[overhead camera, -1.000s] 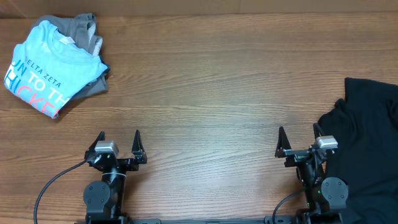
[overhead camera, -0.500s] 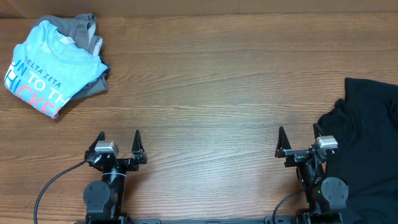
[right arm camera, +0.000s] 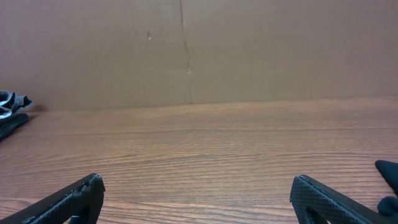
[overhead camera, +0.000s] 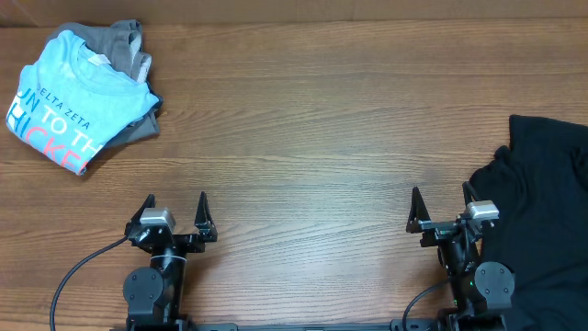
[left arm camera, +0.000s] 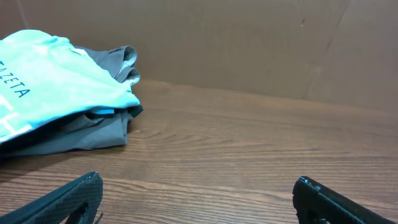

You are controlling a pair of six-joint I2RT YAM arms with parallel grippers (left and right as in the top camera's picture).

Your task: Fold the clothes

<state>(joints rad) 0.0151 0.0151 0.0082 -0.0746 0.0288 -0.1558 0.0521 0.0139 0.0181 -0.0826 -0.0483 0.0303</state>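
Note:
A folded light blue T-shirt [overhead camera: 69, 97] with white and pink-red lettering lies at the far left on top of a folded grey shirt [overhead camera: 129, 46]. Both also show in the left wrist view, the blue one [left arm camera: 50, 84] above the grey one [left arm camera: 93, 127]. A crumpled black shirt [overhead camera: 547, 211] lies at the right edge; a corner of it shows in the right wrist view [right arm camera: 388, 171]. My left gripper [overhead camera: 176, 204] is open and empty near the front edge. My right gripper [overhead camera: 441, 198] is open and empty, just left of the black shirt.
The wooden table [overhead camera: 303, 138] spreads between the two piles. A brown cardboard wall [right arm camera: 199, 50] stands behind the table's far edge. A cable [overhead camera: 78, 267] runs from the left gripper.

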